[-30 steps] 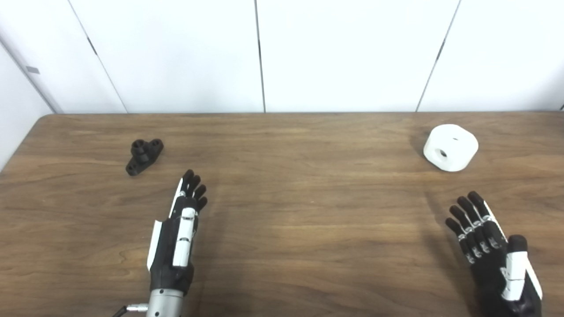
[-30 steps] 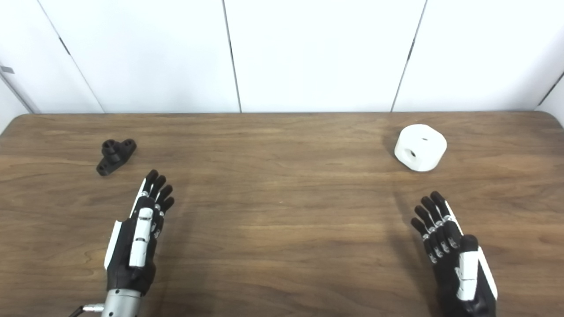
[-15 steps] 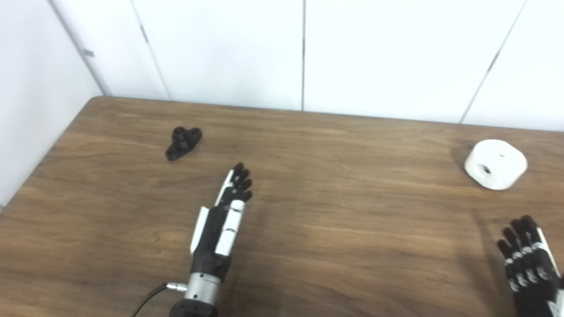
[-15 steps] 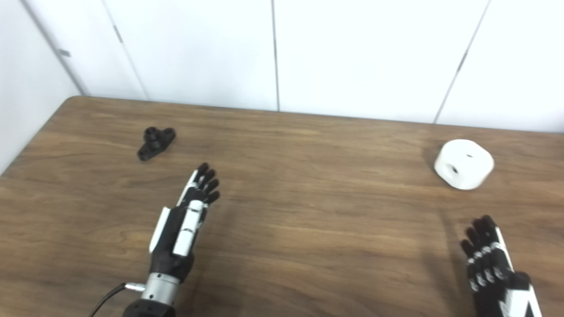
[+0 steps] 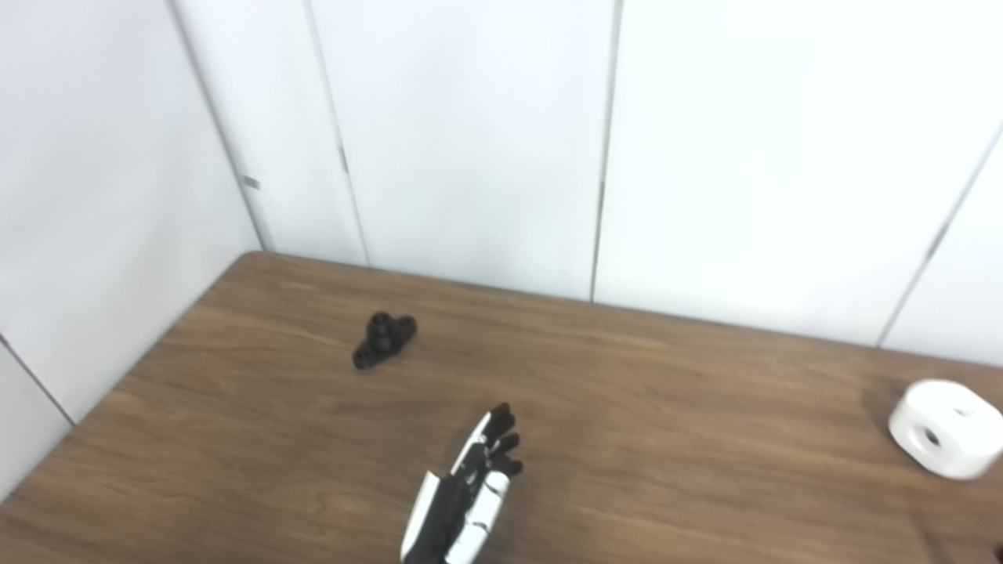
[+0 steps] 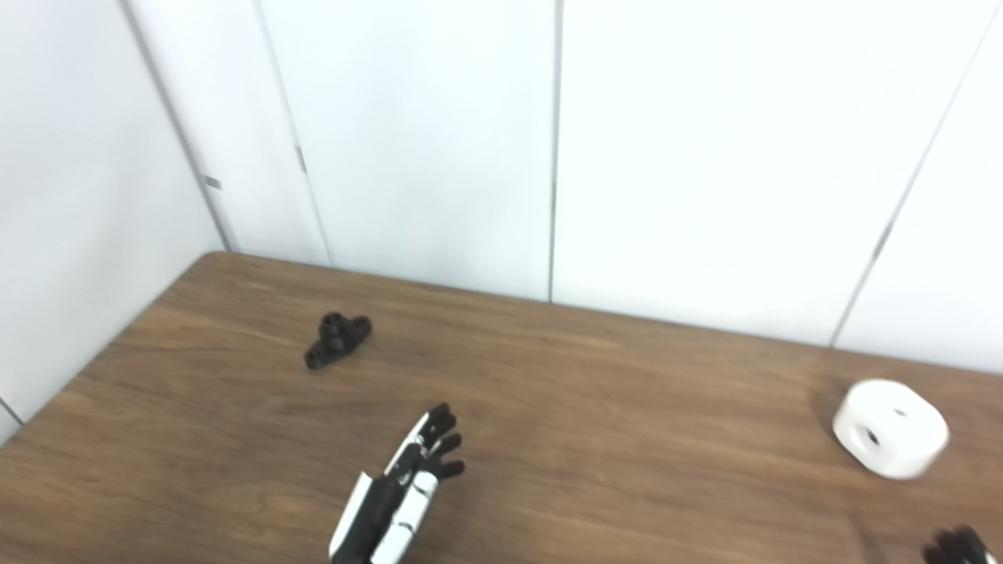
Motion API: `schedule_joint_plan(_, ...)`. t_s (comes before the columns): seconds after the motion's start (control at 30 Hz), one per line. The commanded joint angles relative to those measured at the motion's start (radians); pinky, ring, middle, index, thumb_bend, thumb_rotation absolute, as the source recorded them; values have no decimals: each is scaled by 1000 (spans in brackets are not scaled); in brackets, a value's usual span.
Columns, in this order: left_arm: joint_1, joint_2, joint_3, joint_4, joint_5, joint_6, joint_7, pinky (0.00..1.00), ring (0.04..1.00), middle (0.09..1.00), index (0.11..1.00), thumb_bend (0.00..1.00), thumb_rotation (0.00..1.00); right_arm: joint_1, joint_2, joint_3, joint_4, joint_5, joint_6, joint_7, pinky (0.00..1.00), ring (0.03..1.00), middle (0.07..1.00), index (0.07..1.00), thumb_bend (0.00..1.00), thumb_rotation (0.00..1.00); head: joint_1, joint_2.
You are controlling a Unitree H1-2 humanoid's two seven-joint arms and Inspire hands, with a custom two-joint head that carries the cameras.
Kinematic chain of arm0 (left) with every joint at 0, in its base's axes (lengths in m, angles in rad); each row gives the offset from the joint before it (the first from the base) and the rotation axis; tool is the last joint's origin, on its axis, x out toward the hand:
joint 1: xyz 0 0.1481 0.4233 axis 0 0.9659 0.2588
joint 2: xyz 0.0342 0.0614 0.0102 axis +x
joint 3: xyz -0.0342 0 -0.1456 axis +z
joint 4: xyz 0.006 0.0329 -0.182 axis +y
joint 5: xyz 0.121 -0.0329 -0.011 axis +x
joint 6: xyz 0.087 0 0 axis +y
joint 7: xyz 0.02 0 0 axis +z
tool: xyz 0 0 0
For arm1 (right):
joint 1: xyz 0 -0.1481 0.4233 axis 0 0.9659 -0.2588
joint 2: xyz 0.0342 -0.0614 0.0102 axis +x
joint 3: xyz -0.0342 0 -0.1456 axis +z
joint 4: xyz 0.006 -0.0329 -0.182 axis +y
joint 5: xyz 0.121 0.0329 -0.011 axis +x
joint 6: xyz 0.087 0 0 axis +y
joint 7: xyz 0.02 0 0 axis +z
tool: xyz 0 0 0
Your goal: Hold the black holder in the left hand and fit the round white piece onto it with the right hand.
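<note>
The small black holder [image 5: 383,339] lies on the wooden table [image 5: 666,407] toward the far left. My left hand [image 5: 468,500] hovers over the table nearer the front, open, fingers straight and pointing at the far wall, a good gap short of the holder. The round white piece [image 6: 890,428] rests at the right edge with a hole in its side facing me. Only the fingertips [image 6: 957,544] of my right hand show at the bottom right corner of the right eye view, well in front of the white piece, holding nothing that I can see.
White wall panels [image 5: 486,157] rise behind the table and along its left side. The table's rounded far-left corner [image 5: 247,258] is close to the holder. Bare wood spans between the holder and the white piece.
The camera has tilted up and swung left, so everything slid down and right in the picture. The holder and the white piece lie where they were. My right hand has nearly dropped out of view.
</note>
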Motion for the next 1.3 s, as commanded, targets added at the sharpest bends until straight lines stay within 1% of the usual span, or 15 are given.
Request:
schedule_joint_plan(0.0,165,-48,-15,4,5,-45,16,865,936,963,978,332,728,8,-3,-6,154,13,-38,22,1000,1000,1000,1000,626,1000,1,-1)
schedule_joint_plan(0.17,161,-57,-21,9,15,-51,25,870,930,955,975,329,714,-1,-9,-10,166,14,-45,39,1000,1000,1000,1000,618,1000,3,-1)
schedule_joint_plan(0.3,160,-54,-27,8,11,-50,30,881,928,953,975,330,722,-4,-11,-13,163,18,-38,44,1000,1000,1000,1000,616,1000,-2,7)
schedule_joint_plan(0.4,163,-52,-32,-5,18,-36,35,891,936,959,980,325,722,-2,-13,-14,151,20,-24,41,1000,1000,1000,1000,623,1000,-14,23)
schedule_joint_plan(0.5,168,-47,-32,-22,27,-14,39,881,939,962,985,355,745,4,-14,-11,128,12,-8,30,1000,1000,1000,1000,619,1000,-27,37)
schedule_joint_plan(0.8,173,-38,-28,-43,52,3,50,883,939,960,983,408,733,18,-17,-6,90,-3,8,25,1000,1000,997,1000,613,1000,-38,66)
schedule_joint_plan(0.87,172,-36,-26,-49,52,4,50,881,941,962,984,397,701,20,-16,-5,80,-5,16,21,1000,1000,993,1000,613,1000,-41,72)
schedule_joint_plan(0.93,170,-32,-25,-77,92,25,53,865,939,960,982,395,677,21,-14,-6,73,-6,21,16,1000,1000,992,1000,610,1000,-48,83)
schedule_joint_plan(1.0,171,-29,-23,-119,141,57,57,847,937,954,977,381,613,22,-13,-6,69,-7,22,16,1000,1000,991,1000,605,1000,-54,92)
schedule_joint_plan(1.07,168,-30,-16,-193,192,122,57,811,917,933,961,372,482,24,-10,-5,59,-6,28,16,1000,1000,996,1000,609,1000,-65,107)
schedule_joint_plan(1.1,165,-28,-11,-225,202,145,54,819,915,929,958,394,421,25,-8,-4,56,-7,29,15,1000,1000,995,1000,615,1000,-68,113)
schedule_joint_plan(1.13,160,-23,-3,-257,201,169,48,832,918,931,958,409,371,27,-3,-3,48,-7,34,11,1000,1000,990,1000,617,1000,-75,131)
schedule_joint_plan(1.17,157,-19,2,-278,200,185,44,854,924,937,960,433,322,28,1,-2,42,-7,38,9,1000,1000,985,997,618,1000,-75,133)
schedule_joint_plan(1.2,147,-12,14,-303,209,204,41,868,928,941,962,447,291,30,5,1,35,-7,43,7,1000,1000,981,996,619,1000,-73,144)
schedule_joint_plan(1.27,126,-2,35,-337,243,238,40,858,902,934,957,526,235,34,8,8,22,-15,49,4,1000,1000,986,998,616,1000,-74,153)
